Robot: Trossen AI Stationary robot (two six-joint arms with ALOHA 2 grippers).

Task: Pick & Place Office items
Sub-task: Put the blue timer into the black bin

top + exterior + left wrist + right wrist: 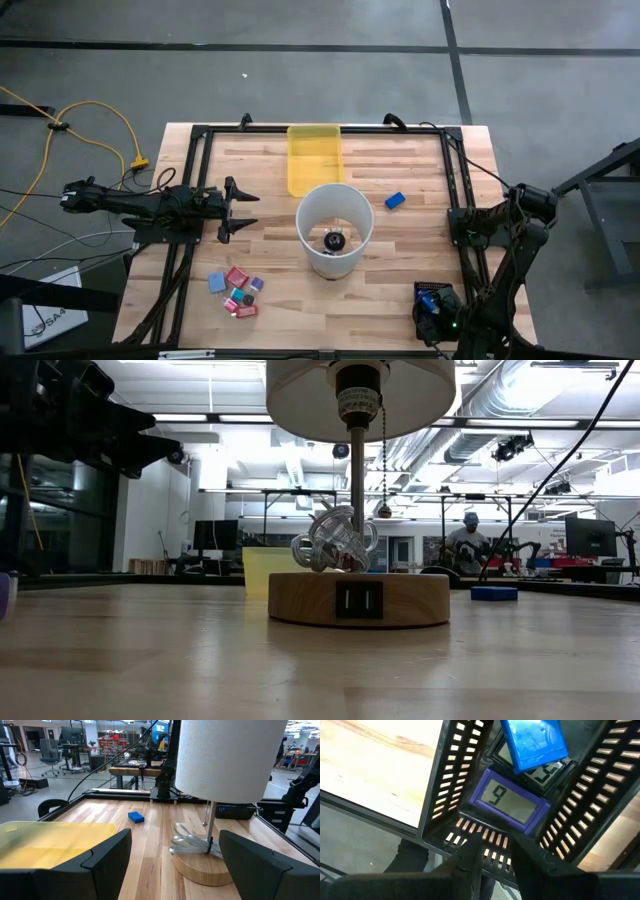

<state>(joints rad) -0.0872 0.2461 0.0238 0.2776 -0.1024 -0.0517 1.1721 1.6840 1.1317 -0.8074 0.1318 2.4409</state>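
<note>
A cluster of tiny office items (236, 291), pink, red, purple and light blue, lies flat in the lower left of the high view. 1 bright-blue block (395, 200) lies alone right of centre, slightly tilted.

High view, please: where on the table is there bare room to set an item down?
Free: wood between the lamp and the right frame rail, below the blue block; also the strip left of the yellow tray. Crowded: the piece cluster front-left, and the black basket.
</note>
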